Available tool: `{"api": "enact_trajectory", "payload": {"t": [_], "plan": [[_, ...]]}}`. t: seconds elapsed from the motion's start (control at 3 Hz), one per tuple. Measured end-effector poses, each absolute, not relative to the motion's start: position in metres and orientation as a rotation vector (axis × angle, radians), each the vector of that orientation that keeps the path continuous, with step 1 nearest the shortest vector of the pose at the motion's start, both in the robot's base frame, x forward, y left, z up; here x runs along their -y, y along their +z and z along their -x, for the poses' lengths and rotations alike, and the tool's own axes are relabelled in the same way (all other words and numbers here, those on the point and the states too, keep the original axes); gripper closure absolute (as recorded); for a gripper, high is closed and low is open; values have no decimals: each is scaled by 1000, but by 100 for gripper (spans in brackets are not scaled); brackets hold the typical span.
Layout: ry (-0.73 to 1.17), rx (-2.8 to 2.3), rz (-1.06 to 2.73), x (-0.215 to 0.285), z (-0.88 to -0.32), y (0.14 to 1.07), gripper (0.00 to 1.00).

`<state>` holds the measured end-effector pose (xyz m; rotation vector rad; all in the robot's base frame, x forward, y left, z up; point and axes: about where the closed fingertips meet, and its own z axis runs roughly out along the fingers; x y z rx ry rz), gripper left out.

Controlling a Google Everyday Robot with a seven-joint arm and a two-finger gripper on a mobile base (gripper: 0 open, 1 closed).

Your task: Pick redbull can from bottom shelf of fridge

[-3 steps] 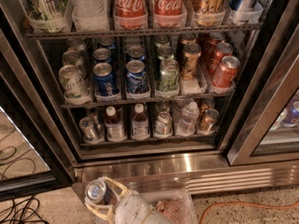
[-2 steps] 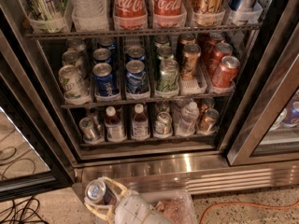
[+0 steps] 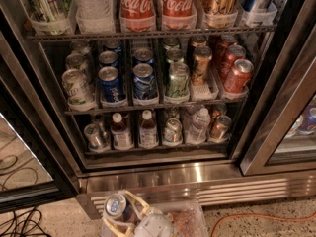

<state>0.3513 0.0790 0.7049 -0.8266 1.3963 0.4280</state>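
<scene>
Camera view, status entry: tool (image 3: 121,213) sits low in front of the fridge (image 3: 197,175) base, clamped around the redbull can (image 3: 115,204), which is off the bottom shelf (image 3: 148,151). I judge the pick done; only carrying it away remains.

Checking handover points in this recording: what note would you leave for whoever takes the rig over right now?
The end effector sits low at the bottom of the view, outside the fridge. Its fingers are closed around the upright redbull can.
The bottom shelf holds brown bottles, other cans and a clear bottle.
Done: the can appears to be off the shelf and in the grasp.
Left: probably only to hold the grip and pull clear of the fridge.
</scene>
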Motion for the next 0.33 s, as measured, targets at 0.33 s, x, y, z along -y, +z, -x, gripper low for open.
{"api": "enact_trajectory", "payload": {"t": [0.33], "plan": [[428,-1396,827,-79,-351,705,100]]}}
